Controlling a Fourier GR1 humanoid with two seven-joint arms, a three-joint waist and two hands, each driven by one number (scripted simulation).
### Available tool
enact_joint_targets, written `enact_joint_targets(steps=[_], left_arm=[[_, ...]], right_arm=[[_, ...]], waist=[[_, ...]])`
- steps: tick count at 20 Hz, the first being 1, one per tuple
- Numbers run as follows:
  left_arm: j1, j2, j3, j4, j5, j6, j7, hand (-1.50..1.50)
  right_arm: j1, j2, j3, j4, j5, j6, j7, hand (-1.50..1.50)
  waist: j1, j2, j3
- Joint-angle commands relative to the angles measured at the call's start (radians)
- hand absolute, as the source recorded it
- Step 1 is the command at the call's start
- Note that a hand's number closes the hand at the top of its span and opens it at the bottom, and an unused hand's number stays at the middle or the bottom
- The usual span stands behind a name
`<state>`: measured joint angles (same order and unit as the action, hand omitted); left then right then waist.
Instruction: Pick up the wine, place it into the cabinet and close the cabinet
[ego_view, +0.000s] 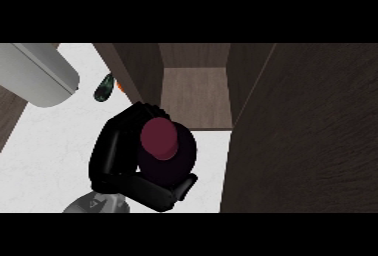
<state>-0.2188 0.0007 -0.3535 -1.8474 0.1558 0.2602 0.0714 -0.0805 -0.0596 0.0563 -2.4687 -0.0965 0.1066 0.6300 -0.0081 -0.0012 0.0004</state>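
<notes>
Wine bottle, dark glass with a maroon cap (161, 145), sits upright as seen from above, held over the white marbled bench (44, 155) just in front of the open dark-wood cabinet (193, 95). Only the cap and the dark shoulder around it are visible; the body below is hidden.

One black robot hand (118, 150) is wrapped around the bottle: fingers curled round its left side and up over the far edge, thumb crossing below at the near side. Grey wrist shows at the lower edge beneath it. From this view alone I cannot tell which of the two hands it is; no second hand shows.

Cabinet: interior shelf of lighter brown wood visible between two dark side walls, nothing seen on it. Large dark-wood door panel (310, 135) stands open, filling the right side of the view, its edge just beside the bottle.

Upper left: pale grey rounded appliance (37, 75) on the bench. Near it, a small dark green object with an orange part (105, 86) next to the cabinet wall, too small to identify.
</notes>
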Motion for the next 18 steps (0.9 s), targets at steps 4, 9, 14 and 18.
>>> enact_joint_targets(steps=[4, 9, 14, 18], left_arm=[[-0.16, -0.001, -0.073, 0.09, -0.015, 0.183, 0.02, 1.5], [-0.233, -0.001, -0.137, 0.19, -0.034, 0.295, -0.019, 1.5], [-0.29, -0.001, -0.122, 0.243, -0.018, 0.336, -0.009, 1.5], [-0.342, -0.001, -0.077, 0.234, -0.051, 0.329, 0.042, 1.5]], right_arm=[[-0.015, -0.005, -0.002, -0.127, -0.062, -0.029, 0.12, -1.5], [-0.034, -0.01, -0.008, -0.107, -0.086, -0.013, 0.103, -1.5], [0.015, -0.002, -0.002, -0.152, -0.075, -0.008, 0.09, -1.5], [-0.03, -0.006, -0.012, -0.102, -0.075, -0.013, 0.1, -1.5]], waist=[[0.0, 0.0, -0.001], [-0.003, 0.001, -0.001], [-0.006, 0.0, 0.0], [0.001, 0.0, -0.001]])
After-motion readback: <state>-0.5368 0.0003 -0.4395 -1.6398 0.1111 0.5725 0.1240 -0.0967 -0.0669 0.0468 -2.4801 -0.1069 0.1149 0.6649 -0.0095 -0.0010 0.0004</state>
